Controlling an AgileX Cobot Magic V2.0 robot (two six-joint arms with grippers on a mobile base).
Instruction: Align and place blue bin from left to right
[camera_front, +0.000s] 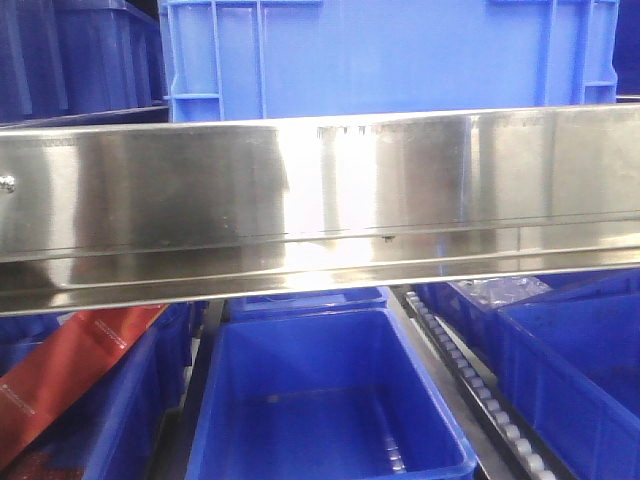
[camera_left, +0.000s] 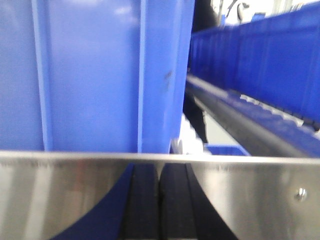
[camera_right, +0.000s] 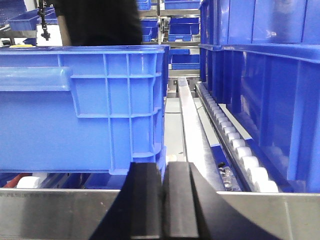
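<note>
— Shelving of polished steel fills the scene; what is seen around the steel rail (camera_front: 320, 200)?

— Just above and behind the rail a blue bin (camera_front: 390, 55) is seen in the front view, its long side set parallel to the rail. More blue bins are stored below the rail, among them an open bin (camera_front: 325, 400) directly beneath it, and a red strip (camera_front: 70, 375) lies in the bin at the lower left.

— How is the blue bin built?

— Smooth blue plastic walls are stiffened by upright ribs, a thick rim runs along the top, and a moulded handle ledge is seen on one wall in the right wrist view (camera_right: 82, 107). In the left wrist view (camera_left: 100, 75) only a ribbed wall and one corner are shown, close up and blurred.

— Can any label or writing be read?

— None can be made out; faint marks on the rail and the red strip are too small to read.

— And the claws?

— The left gripper (camera_left: 160, 200) is seen with its two black fingers pressed together, nothing between them, just this side of the rail and below the bin wall. The right gripper (camera_right: 163, 200) is likewise closed on nothing, below the bin's corner. A roller track (camera_right: 235, 145) runs away to the right of that corner, beside a wall of stacked bins (camera_right: 270, 90).
</note>
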